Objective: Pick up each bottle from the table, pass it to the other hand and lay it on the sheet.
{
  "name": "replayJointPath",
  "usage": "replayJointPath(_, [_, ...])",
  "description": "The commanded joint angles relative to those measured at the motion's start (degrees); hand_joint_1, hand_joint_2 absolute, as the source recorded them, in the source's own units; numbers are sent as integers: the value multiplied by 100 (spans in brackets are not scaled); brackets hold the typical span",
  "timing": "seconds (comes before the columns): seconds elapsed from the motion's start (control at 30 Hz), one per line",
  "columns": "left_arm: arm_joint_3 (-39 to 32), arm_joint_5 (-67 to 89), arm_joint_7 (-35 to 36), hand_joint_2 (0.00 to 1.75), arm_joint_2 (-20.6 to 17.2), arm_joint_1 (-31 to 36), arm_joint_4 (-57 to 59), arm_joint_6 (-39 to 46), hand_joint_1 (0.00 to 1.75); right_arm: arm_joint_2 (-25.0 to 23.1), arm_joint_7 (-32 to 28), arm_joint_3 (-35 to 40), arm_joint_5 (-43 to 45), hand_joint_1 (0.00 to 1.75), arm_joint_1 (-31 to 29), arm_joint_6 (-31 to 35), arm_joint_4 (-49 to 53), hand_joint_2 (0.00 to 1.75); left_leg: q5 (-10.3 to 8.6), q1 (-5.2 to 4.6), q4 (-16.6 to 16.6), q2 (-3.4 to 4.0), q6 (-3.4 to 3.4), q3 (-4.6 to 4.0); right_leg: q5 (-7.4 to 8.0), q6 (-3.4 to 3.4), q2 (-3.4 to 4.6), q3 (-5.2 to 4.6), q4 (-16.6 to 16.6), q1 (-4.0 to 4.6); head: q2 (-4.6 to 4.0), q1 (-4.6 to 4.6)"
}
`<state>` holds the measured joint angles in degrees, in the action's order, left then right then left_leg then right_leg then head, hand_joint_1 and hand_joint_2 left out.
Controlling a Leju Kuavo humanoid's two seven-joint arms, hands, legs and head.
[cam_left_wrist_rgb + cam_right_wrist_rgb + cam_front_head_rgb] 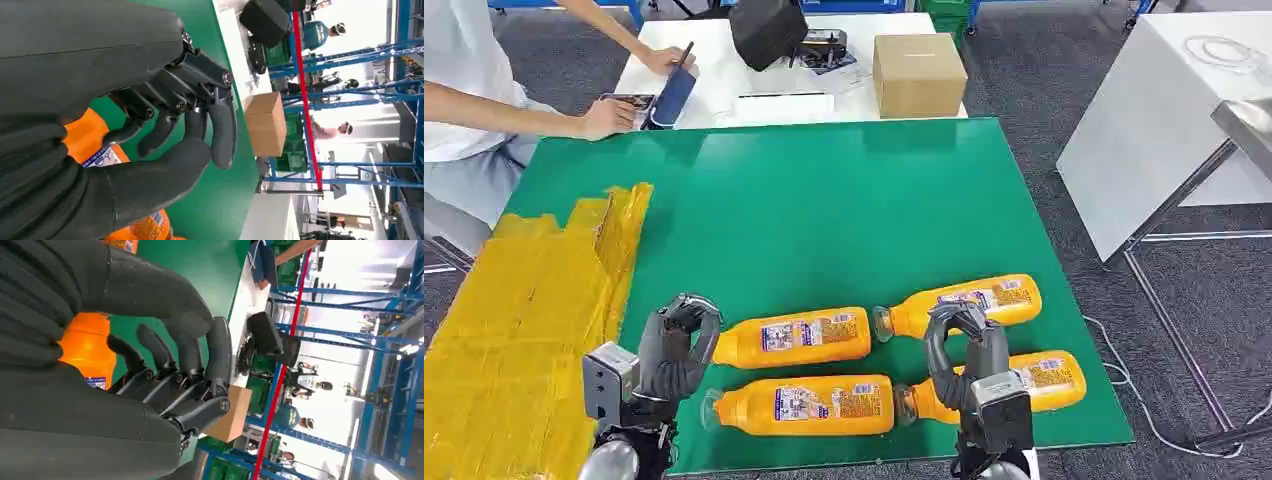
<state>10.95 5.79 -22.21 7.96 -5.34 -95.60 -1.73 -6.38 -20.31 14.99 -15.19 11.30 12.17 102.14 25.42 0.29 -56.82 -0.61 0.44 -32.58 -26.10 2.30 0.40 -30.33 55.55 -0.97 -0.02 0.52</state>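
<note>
Hidden parts: the right robot hand (959, 345) covers the neck end of the near right bottle (1049, 380) and part of the far right bottle (969, 300); whether it touches either cannot be told. The labels on the bottles are too small to read.
Cut off: the yellow sheet (514, 310) runs off the left and bottom edges; both arms leave the frame at the bottom.
Left robot hand (679, 345): fingers curled inward with nothing between them. It hovers just left of the near left bottle (804, 405) and the far left bottle (799, 338). In the left wrist view an orange bottle (85, 137) lies under the curled fingers (220, 130); contact is unclear.
Right robot hand, wrist view: fingers (217, 347) bent in over an orange bottle (87, 347), thumb across them, no clear grip.
Bottles: four orange ones lie on their sides on the green desk (824, 210), two by two, near the front edge.
Sheet: on the left part of the desk, with no bottle on it.
Behind: a cardboard box (917, 72) on a white desk (724, 60), where a person's hand (609, 118) rests by a tablet (669, 95).
</note>
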Motion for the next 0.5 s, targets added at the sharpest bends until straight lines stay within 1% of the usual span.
replayJointPath(0.03, [133,-144,-631,175,-290,-499,71,972,175,-120,-983,501,385,175,-390,345,-677,175,7,1,10,25,-1,23,1,-8,19,17,-11,3,0,0])
replayJointPath(0.07, [136,-165,-656,175,-314,-531,69,991,175,-121,-984,532,388,175,-417,372,-697,175,12,3,14,47,-3,37,2,-12,39,23,-16,5,0,0])
replayJointPath(0.1, [170,-185,-683,175,-362,-525,70,1025,175,-69,-962,607,387,175,-488,461,-735,175,10,3,11,39,-3,24,3,-8,33,20,-10,4,0,-2])
replayJointPath(0.13, [192,-197,-685,175,-378,-488,77,1059,175,-1,-899,651,367,175,-533,516,-747,175,11,2,15,44,-3,31,2,-10,36,26,-12,4,0,0])
replayJointPath(0.2, [202,-207,-662,175,-374,-422,86,1099,175,60,-870,632,364,175,-561,538,-748,175,8,7,10,29,-4,26,0,-11,24,21,-11,10,0,2])
replayJointPath(0.27, [205,-210,-646,175,-365,-398,89,1109,175,74,-865,622,368,175,-557,542,-742,175,1,7,8,-3,-3,18,-3,-11,-6,20,-12,8,0,0])
replayJointPath(0.3, [221,-206,-622,175,-376,-382,90,1135,103,104,-791,630,332,79,-568,547,-748,175,1,3,7,-8,-1,14,-2,-7,-6,14,-8,4,0,0])
replayJointPath(0.33, [225,-200,-609,175,-382,-370,88,1165,3,111,-760,621,312,2,-601,565,-767,175,3,7,7,-3,-1,19,0,-10,-1,20,-12,8,0,0])
replayJointPath(0.37, [213,-202,-602,175,-376,-363,83,1195,0,121,-726,621,284,0,-634,572,-792,175,6,8,7,4,0,26,0,-11,3,28,-15,10,0,0])
replayJointPath(0.5, [149,-201,-594,175,-384,-326,86,1262,0,194,-567,643,142,0,-787,557,-843,175,4,8,7,5,-1,20,1,-11,3,26,-14,10,0,-2])
